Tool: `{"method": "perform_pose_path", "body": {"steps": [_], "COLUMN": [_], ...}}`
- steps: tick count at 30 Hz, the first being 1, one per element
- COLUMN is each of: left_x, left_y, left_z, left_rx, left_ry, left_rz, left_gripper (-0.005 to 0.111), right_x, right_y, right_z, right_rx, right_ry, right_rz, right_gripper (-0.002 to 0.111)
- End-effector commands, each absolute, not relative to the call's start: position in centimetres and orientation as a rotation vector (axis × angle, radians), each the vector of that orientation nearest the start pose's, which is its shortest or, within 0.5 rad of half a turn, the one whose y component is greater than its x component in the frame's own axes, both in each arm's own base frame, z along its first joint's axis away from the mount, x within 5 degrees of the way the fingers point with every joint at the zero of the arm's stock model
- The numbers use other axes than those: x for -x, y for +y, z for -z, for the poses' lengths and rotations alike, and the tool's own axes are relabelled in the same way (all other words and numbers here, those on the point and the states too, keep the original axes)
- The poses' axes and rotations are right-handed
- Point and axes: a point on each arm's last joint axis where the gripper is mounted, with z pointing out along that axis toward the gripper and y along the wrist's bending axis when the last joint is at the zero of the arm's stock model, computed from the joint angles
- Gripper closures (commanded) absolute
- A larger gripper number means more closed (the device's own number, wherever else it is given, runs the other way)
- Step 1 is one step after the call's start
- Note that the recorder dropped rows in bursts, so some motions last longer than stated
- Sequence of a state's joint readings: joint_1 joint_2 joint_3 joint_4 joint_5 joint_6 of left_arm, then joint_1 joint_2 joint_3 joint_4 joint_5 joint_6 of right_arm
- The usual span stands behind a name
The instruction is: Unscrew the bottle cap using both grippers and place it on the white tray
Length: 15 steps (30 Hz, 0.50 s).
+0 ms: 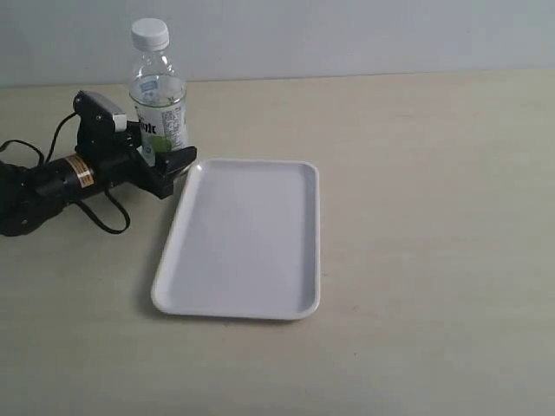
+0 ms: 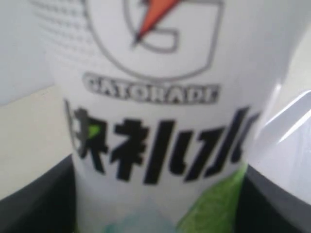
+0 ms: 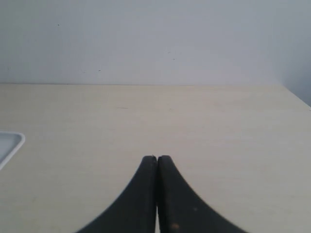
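Observation:
The bottle (image 1: 159, 104) stands upright at the back left of the table, just beyond the white tray's (image 1: 238, 234) far left corner. Its white bottle cap (image 1: 149, 33) sits on the neck. My left gripper (image 1: 160, 149) lies low on the table and is shut on the bottle's lower body. In the left wrist view the label (image 2: 160, 121) fills the frame, with a black finger (image 2: 34, 199) pressed against each side. My right gripper (image 3: 156, 160) is shut with nothing in it, over bare table, and does not appear in the exterior view.
The left arm's black cable (image 1: 104, 217) loops on the table left of the tray. A corner of the tray (image 3: 9, 143) shows at the edge of the right wrist view. A pale wall (image 1: 347, 35) runs behind the table.

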State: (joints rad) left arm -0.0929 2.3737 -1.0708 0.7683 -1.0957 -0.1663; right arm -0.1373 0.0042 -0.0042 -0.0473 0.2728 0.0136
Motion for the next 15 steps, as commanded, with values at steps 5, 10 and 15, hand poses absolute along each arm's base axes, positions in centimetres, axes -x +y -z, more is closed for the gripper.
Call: {"method": "perform_pose_path", "body": {"steps": [5,10,15], "left_x": [-39.5,-38.9,-38.4], "left_y": [-9.3,-9.8,-9.8], "left_z": [-6.8,-7.0,-6.7], "left_rx": [-0.809,-0.915,-0.923], "left_ry": [1.597,1.569,1.584], "left_rz": [0.409,0.435,0.446], "left_gripper": [0.107,0.107,0.107], "right_x": [-5.5,-5.6,-5.5], "right_y": [-0.9,-0.7,-0.8], "right_z": [-19.3,-20.9,-21.7], "right_rx": [-0.031,-0.153,-0.242], "right_ry": [1.714,1.526,1.42], "right_rz": [0.197,0.047,-0.048], "right_gripper": [0.108,0.108,0.108]}}
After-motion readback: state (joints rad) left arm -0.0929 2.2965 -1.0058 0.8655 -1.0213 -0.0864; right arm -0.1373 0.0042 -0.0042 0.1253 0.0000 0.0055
